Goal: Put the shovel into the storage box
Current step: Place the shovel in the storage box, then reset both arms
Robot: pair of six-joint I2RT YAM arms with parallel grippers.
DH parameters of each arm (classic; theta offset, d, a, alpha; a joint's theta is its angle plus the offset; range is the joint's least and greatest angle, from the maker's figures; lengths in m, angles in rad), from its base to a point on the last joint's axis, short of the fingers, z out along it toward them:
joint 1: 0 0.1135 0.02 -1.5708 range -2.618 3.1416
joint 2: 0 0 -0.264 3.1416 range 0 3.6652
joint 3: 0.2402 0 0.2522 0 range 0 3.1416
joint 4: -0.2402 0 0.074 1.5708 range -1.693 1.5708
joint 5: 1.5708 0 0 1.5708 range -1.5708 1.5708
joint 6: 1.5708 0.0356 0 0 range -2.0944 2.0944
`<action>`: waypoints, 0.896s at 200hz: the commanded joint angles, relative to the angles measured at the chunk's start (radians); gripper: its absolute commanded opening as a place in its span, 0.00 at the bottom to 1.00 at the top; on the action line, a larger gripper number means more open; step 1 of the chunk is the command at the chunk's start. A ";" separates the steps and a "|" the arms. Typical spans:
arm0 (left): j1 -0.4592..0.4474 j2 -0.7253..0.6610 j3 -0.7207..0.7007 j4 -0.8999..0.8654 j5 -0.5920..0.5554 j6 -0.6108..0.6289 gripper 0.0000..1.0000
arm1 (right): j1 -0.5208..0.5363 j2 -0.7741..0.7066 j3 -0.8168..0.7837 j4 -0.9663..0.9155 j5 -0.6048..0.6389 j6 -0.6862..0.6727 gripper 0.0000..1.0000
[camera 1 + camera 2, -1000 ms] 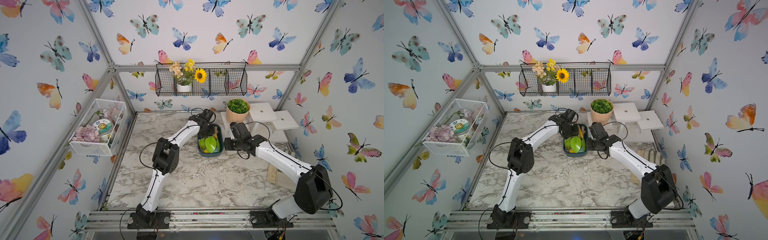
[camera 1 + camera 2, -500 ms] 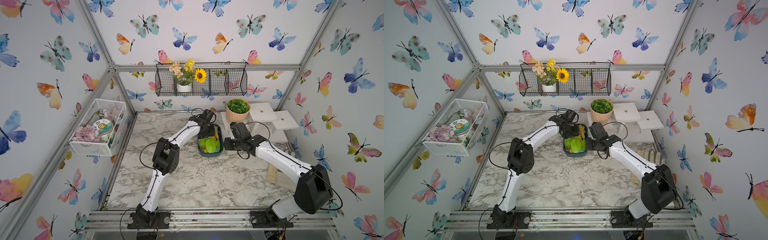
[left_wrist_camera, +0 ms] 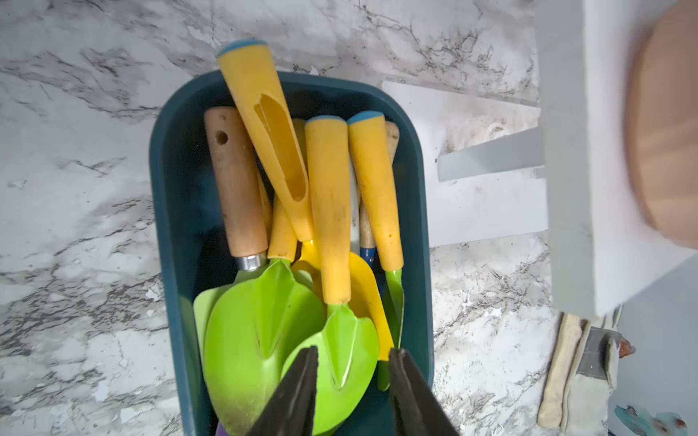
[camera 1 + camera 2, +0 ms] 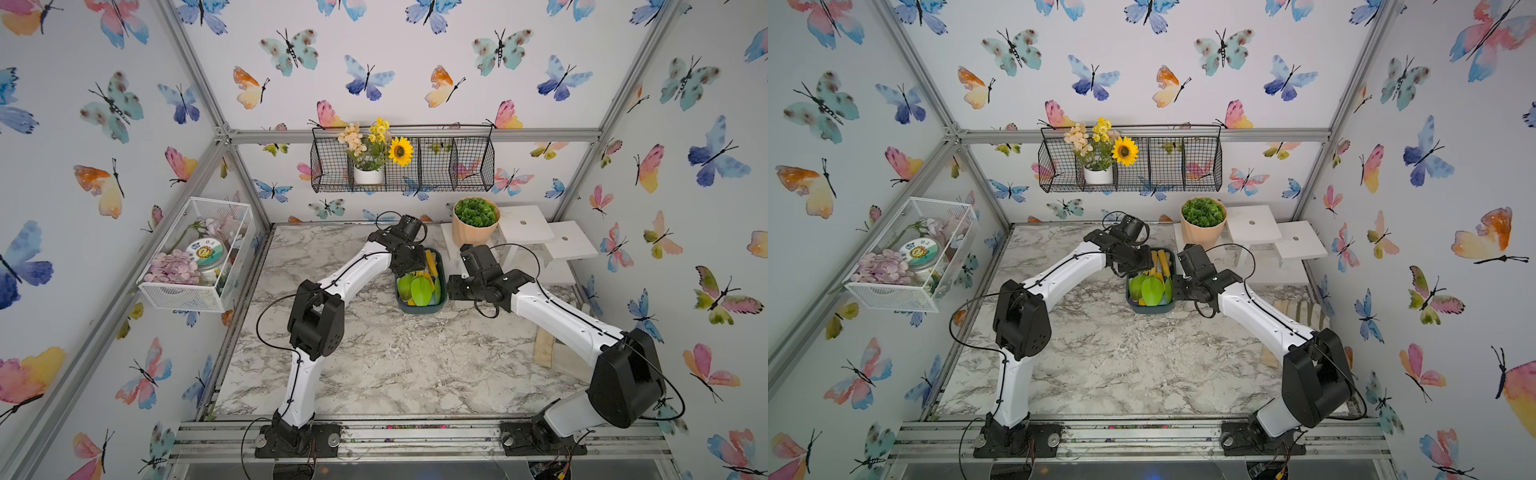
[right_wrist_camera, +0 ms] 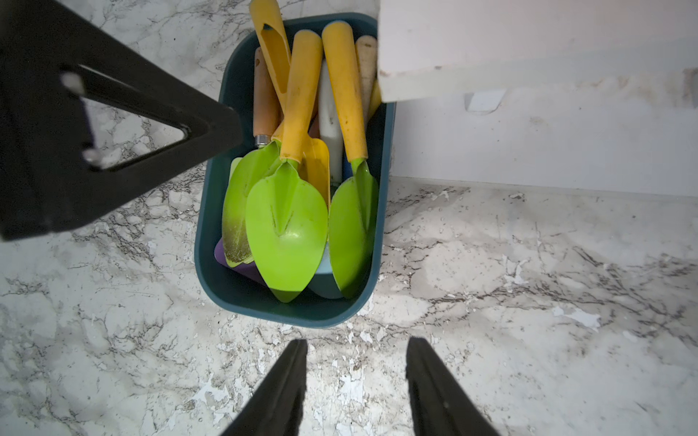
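In both top views you have the box (image 4: 420, 310) (image 4: 1150, 310) toward the back of the counter (image 4: 374, 365), its long axis running away from the arm bases. The left arm (image 4: 355, 268) reaches over its far end and the right arm (image 4: 557, 316) stops just beside its near right corner. The left is the nearer one, though the wrists hide both sets of jaws here. The shovel (image 4: 422, 291) lies inside, blade toward the bases. From the left wrist, the left jaws stand narrowly parted with nothing between them, right above the green blade of the shovel (image 3: 328, 211). Its handle runs straight away from them along the box (image 3: 162, 196), so I judge the placing done and a straight lift your clean exit. Mind the yellow handle (image 3: 245, 90) that juts over the far rim. From the right wrist, the right jaws are moderately parted and empty over bare counter (image 5: 528, 283), short of the blade end of the box (image 5: 283, 317). The white stand (image 5: 491, 45) overhangs one far corner, so your free room is back toward the bases.
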 commanded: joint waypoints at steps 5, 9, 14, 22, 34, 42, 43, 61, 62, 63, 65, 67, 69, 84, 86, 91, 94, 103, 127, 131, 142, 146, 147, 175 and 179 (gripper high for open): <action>0.008 -0.095 -0.073 0.044 -0.031 0.024 0.41 | 0.004 0.012 0.017 0.024 -0.012 0.002 0.50; 0.009 -0.097 -0.086 0.051 -0.033 0.027 0.42 | 0.004 0.012 0.018 0.027 -0.013 0.000 0.51; 0.010 -0.132 -0.104 0.061 -0.037 0.031 0.44 | 0.004 0.012 0.018 0.029 -0.014 -0.002 0.51; 0.011 -0.161 -0.137 0.079 -0.044 0.037 0.47 | 0.004 0.012 0.021 0.033 -0.014 -0.004 0.52; 0.015 -0.201 -0.186 0.106 -0.053 0.044 0.52 | 0.004 0.013 0.024 0.040 -0.013 -0.007 0.54; 0.019 -0.228 -0.218 0.123 -0.059 0.049 0.54 | 0.004 0.014 0.029 0.044 -0.012 -0.010 0.55; 0.019 -0.233 -0.221 0.124 -0.062 0.049 0.54 | 0.003 0.014 0.029 0.044 -0.013 -0.010 0.55; 0.033 -0.292 -0.295 0.150 -0.078 0.055 0.67 | 0.003 0.017 0.040 0.057 -0.013 -0.015 0.58; 0.035 -0.294 -0.299 0.152 -0.078 0.054 0.67 | 0.004 0.017 0.040 0.058 -0.011 -0.015 0.59; 0.035 -0.298 -0.302 0.153 -0.078 0.054 0.67 | 0.004 0.017 0.041 0.059 -0.011 -0.015 0.59; 0.038 -0.306 -0.312 0.156 -0.079 0.056 0.68 | 0.004 0.017 0.043 0.061 -0.010 -0.015 0.60; 0.040 -0.312 -0.320 0.159 -0.080 0.057 0.68 | 0.004 0.018 0.043 0.062 -0.008 -0.015 0.60; 0.043 -0.319 -0.330 0.162 -0.081 0.058 0.69 | 0.004 0.019 0.044 0.063 -0.008 -0.016 0.61; 0.059 -0.368 -0.392 0.186 -0.091 0.066 0.87 | 0.003 0.024 0.056 0.069 0.001 -0.022 0.63; 0.062 -0.374 -0.399 0.188 -0.093 0.067 0.91 | 0.004 0.024 0.058 0.070 0.002 -0.021 0.63; 0.068 -0.390 -0.418 0.190 -0.101 0.068 0.99 | 0.003 0.026 0.063 0.071 0.006 -0.023 0.65; 0.072 -0.399 -0.427 0.193 -0.103 0.069 0.99 | 0.003 0.026 0.064 0.072 0.010 -0.024 0.69; 0.083 -0.425 -0.459 0.199 -0.111 0.073 0.98 | 0.002 0.028 0.069 0.078 0.016 -0.029 0.98; 0.118 -0.487 -0.528 0.203 -0.140 0.085 0.99 | 0.002 0.034 0.080 0.090 0.033 -0.038 0.98; 0.122 -0.497 -0.539 0.203 -0.148 0.087 0.98 | 0.002 0.034 0.082 0.092 0.035 -0.040 0.98; 0.142 -0.524 -0.568 0.205 -0.164 0.095 0.99 | 0.000 0.035 0.085 0.096 0.043 -0.046 0.98; 0.148 -0.534 -0.580 0.208 -0.168 0.101 0.99 | -0.001 0.035 0.085 0.099 0.047 -0.048 0.98; 0.149 -0.536 -0.583 0.209 -0.169 0.103 0.99 | -0.001 0.035 0.085 0.100 0.047 -0.049 0.98; 0.197 -0.612 -0.681 0.245 -0.218 0.143 0.99 | -0.011 0.027 0.074 0.128 0.135 -0.064 0.98; 0.203 -0.623 -0.696 0.252 -0.228 0.145 0.99 | -0.013 0.025 0.068 0.135 0.157 -0.068 0.99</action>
